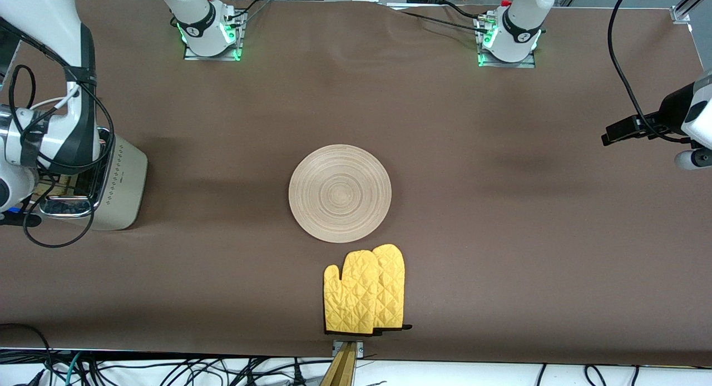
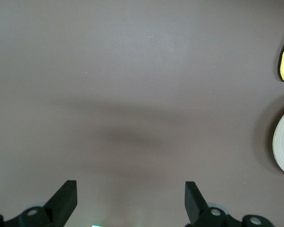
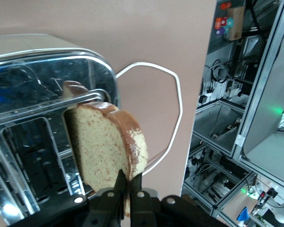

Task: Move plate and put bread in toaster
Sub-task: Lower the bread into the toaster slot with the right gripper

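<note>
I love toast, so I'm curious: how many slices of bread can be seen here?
1. The single bread slice is pinched in the right claw, partly in the toaster at the right arm's end of the table. The toaster's other slot looks empty, though partly hidden.

Yellow quilted mitts (image 1: 364, 290), ringed beige plate (image 1: 340, 193)

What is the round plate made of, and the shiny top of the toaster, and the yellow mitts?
The plate looks like pale, matte wood, with ring grooves. The toaster has a top that seems polished metal: it mirrors the bread held by the right pincer. The mitts look like quilted fabric, stitched in diamonds.
</note>
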